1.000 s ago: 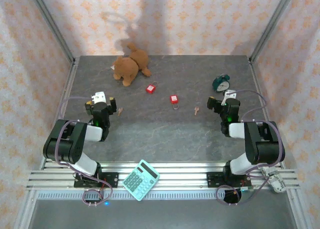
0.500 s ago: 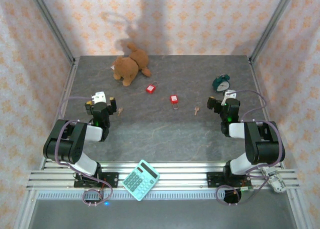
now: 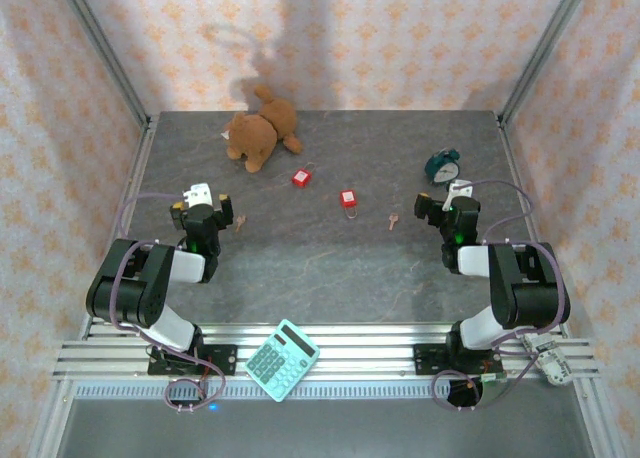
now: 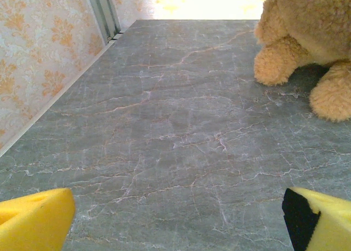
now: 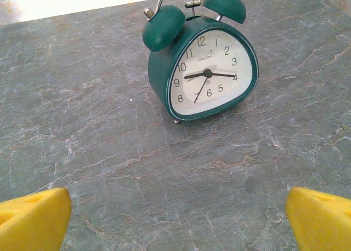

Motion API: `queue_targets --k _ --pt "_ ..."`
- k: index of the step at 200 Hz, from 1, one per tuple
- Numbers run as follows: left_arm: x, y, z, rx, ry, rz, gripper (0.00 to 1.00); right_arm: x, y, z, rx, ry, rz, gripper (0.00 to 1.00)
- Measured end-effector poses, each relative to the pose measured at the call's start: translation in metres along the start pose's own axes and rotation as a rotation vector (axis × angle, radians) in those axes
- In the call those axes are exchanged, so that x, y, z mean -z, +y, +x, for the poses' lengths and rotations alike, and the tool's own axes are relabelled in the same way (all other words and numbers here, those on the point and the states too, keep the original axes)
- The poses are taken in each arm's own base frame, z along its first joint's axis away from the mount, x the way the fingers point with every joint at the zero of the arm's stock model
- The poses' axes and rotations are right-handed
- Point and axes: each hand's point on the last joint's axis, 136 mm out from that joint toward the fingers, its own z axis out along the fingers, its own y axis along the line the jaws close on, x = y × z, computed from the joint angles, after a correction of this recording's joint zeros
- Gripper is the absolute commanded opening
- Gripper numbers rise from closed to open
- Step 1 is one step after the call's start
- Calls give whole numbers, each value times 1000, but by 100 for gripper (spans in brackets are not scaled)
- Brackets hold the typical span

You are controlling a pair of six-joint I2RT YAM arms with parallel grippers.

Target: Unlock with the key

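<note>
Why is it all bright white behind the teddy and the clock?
Left wrist view: light washes the back wall behind the teddy bear to white. Right wrist view: the same glare sits above the sharp alarm clock. Top external view: even light, soft shadow on the back wall.

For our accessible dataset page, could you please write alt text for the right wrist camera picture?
A dark green twin-bell alarm clock stands upright on a grey veined table, its white dial facing the camera. The yellow fingertips of the right claw sit wide apart in the bottom corners, holding nothing.
</note>
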Motion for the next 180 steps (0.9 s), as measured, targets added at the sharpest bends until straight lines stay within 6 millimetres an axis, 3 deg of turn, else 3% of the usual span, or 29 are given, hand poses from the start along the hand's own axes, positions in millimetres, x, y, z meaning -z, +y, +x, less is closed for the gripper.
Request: queue_targets --k 81,97,108,129,143,166,180 --pt "0 2 0 0 -1 -12 100 0 -1 0 0 0 8 99" --pt "6 2 -8 -4 -21 -22 100 1 -4 2 11 37 53 99" --pt "16 -2 -19 -23 -37 -33 100 3 -1 -8 24 65 78 99" --pt "43 -14 -72 -16 -108 11 100 15 19 -65 38 14 70 99" --pt "63 -14 -132 61 -188 39 100 36 39 -115 25 -44 37 99" --pt "105 3 -238 302 -288 68 100 75 59 -190 -82 -104 -13 99" --pt "133 17 -283 436 -313 91 100 92 61 -216 -183 -125 -26 99"
